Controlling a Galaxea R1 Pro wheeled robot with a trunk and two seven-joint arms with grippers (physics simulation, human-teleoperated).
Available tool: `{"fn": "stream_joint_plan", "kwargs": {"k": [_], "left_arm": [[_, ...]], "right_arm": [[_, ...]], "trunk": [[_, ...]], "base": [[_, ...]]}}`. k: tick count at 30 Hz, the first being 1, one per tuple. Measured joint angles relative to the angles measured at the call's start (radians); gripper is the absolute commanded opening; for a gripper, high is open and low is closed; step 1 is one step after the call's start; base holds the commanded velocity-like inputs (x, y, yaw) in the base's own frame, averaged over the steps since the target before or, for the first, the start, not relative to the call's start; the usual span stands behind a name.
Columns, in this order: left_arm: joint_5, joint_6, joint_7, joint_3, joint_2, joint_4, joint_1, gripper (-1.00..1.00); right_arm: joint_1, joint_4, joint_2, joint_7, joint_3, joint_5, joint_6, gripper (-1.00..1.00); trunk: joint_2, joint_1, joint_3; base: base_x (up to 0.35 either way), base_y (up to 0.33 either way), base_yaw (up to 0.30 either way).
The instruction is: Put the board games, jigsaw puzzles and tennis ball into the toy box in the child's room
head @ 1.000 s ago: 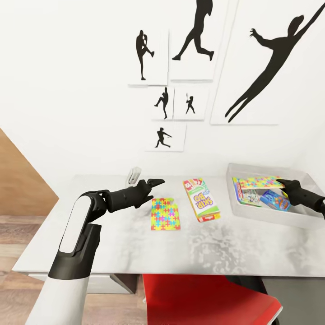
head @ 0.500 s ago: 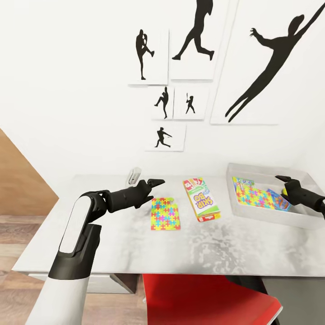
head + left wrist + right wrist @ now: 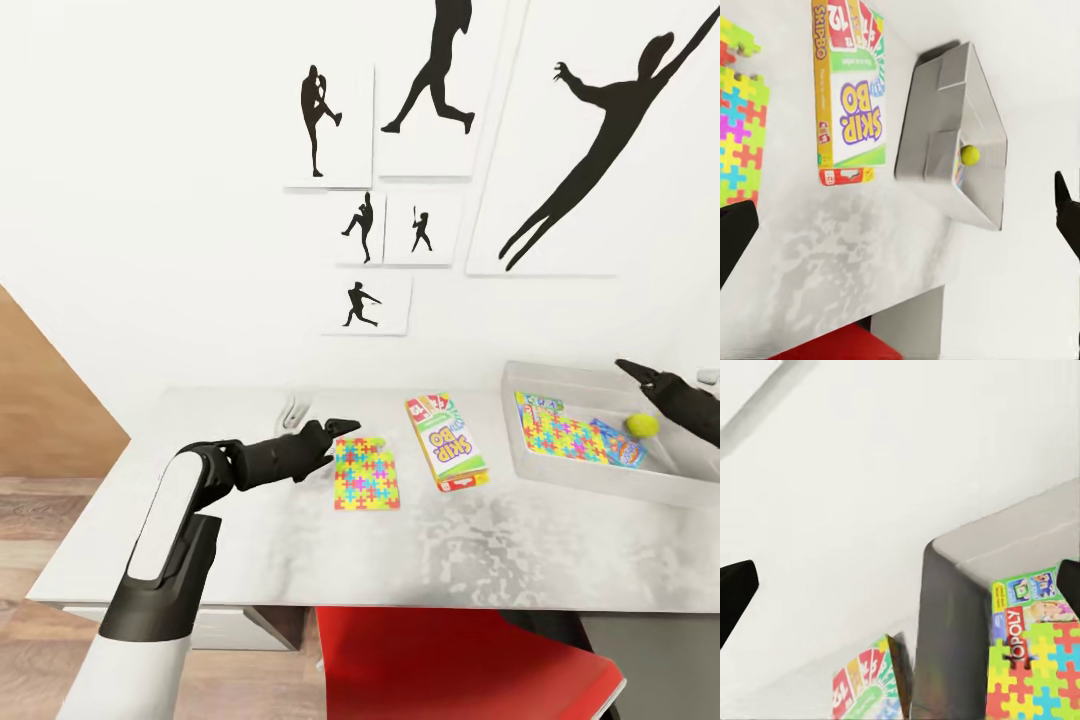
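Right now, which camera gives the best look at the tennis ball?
The head view: the tennis ball sits unobstructed inside the toy box, beside the blue game. The left wrist view shows it small and distant.

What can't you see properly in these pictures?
- Green-white board game in the toy box: mostly covered by the jigsaw puzzle, head view.
- Blue board game: print too small to read.
- Right gripper: arm cut off by the head view's edge.

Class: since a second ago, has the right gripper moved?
Yes. The right gripper has risen up and back from inside the toy box, leaving the puzzle lying inside.
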Motion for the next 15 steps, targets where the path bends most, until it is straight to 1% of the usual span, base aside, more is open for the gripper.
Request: {"fn": "stream_joint_plan", "kwargs": {"k": [1,2,3,4,7,9,12,13,14,15], "left_arm": [[0.0,0.002,-0.001,0.001,0.003,0.0,0.005,1.0],[0.002,0.006,-0.005,0.002,0.01,-0.001,0.012,1.0],[0.004,0.006,-0.009,0.002,0.013,-0.001,0.015,1.0],[0.005,0.008,-0.019,0.004,0.018,-0.001,0.019,1.0],[0.002,0.01,-0.028,0.007,0.031,0.0,0.026,1.0],[0.003,0.006,-0.041,0.029,0.07,0.0,0.053,1.0],[0.005,0.0,-0.056,0.054,0.097,0.0,0.086,1.0],[0.005,-0.001,-0.058,0.059,0.101,0.001,0.092,1.0],[0.002,0.0,-0.062,0.065,0.106,0.001,0.103,1.0],[0.001,0.0,-0.063,0.067,0.108,0.002,0.109,1.0]], "right_arm": [[0.02,-0.042,0.001,0.007,0.006,0.0,0.008,1.0],[0.054,-0.118,0.001,0.017,0.015,-0.002,0.028,1.0],[0.069,-0.157,0.002,0.02,0.018,-0.001,0.04,1.0],[0.091,-0.232,0.003,0.024,0.023,-0.003,0.073,1.0],[0.121,-0.348,0.004,0.025,0.028,-0.001,0.152,1.0],[0.158,-0.48,0.004,0.02,0.031,-0.003,0.28,1.0],[0.178,-0.54,0.005,0.014,0.038,-0.002,0.361,1.0],[0.181,-0.549,0.007,0.012,0.047,-0.001,0.373,1.0],[0.184,-0.561,0.014,-0.002,0.083,-0.001,0.388,1.0],[0.184,-0.565,0.02,-0.015,0.109,0.001,0.389,1.0]], "trunk": [[0.0,0.0,0.0],[0.0,0.0,0.0],[0.0,0.0,0.0],[0.0,0.0,0.0],[0.0,0.0,0.0],[0.0,0.0,0.0],[0.0,0.0,0.0],[0.0,0.0,0.0],[0.0,0.0,0.0],[0.0,0.0,0.0]], "base": [[0.0,0.0,0.0],[0.0,0.0,0.0],[0.0,0.0,0.0],[0.0,0.0,0.0],[0.0,0.0,0.0],[0.0,0.0,0.0],[0.0,0.0,0.0],[0.0,0.0,0.0],[0.0,0.0,0.0],[0.0,0.0,0.0]]}}
